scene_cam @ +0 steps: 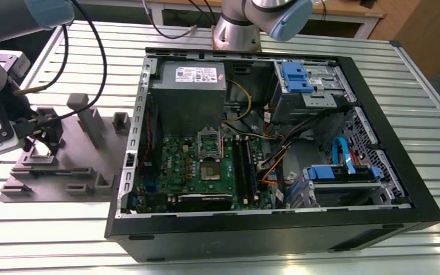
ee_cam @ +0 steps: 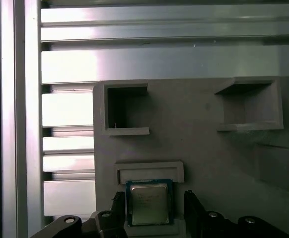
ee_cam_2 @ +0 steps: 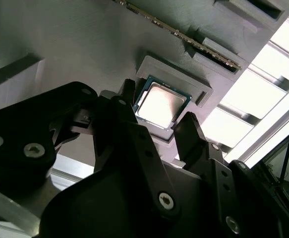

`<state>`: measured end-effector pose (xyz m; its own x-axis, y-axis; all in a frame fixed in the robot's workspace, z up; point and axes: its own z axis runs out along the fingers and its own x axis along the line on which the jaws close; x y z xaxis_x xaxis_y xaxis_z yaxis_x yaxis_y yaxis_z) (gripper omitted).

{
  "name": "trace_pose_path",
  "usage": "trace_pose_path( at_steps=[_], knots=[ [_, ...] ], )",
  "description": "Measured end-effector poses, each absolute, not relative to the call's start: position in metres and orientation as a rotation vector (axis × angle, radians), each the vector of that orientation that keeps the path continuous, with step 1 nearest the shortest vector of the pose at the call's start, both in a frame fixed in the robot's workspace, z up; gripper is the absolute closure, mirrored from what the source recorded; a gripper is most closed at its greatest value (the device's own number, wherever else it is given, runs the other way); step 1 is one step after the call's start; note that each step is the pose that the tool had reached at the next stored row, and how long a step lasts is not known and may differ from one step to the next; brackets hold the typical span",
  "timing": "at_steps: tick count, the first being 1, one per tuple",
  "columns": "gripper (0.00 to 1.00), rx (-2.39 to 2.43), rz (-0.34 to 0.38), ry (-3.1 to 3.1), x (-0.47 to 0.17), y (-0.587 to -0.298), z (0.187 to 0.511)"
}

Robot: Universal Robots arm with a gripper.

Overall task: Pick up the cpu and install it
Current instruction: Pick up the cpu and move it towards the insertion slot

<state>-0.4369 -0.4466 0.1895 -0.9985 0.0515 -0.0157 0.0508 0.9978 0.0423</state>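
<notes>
The cpu (ee_cam: pixel 149 202), a small square chip with a silvery top, lies flat in a shallow square pocket of a grey fixture plate (ee_cam: pixel 208 163), close to one edge of that plate. The black claw (ee_cam: pixel 154 198) hangs directly over this pocket, about half open and holding nothing. Its two fingers (ee_cam: pixel 194 210) stand one on each side of the chip, and a strip of grey fixture shows between the chip and one finger. Two deeper rectangular pockets (ee_cam: pixel 127 111) are cut into the same plate, farther from the chip.

In the exterior view the fixture plate rests on a slatted metal worktop (scene_cam: pixel 52 235). An open black computer case (scene_cam: pixel 281 229) lies just beside the fixture, on the exterior view's right of it, with its green motherboard (scene_cam: pixel 204 166) facing up.
</notes>
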Motion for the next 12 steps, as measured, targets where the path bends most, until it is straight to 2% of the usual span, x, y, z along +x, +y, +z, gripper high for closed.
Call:
trace_pose_path(
  at_steps=[12],
  knots=[
    [0.41, 0.041, 0.061, 3.127, -0.4368, -0.4467, 0.1858]
  ],
)
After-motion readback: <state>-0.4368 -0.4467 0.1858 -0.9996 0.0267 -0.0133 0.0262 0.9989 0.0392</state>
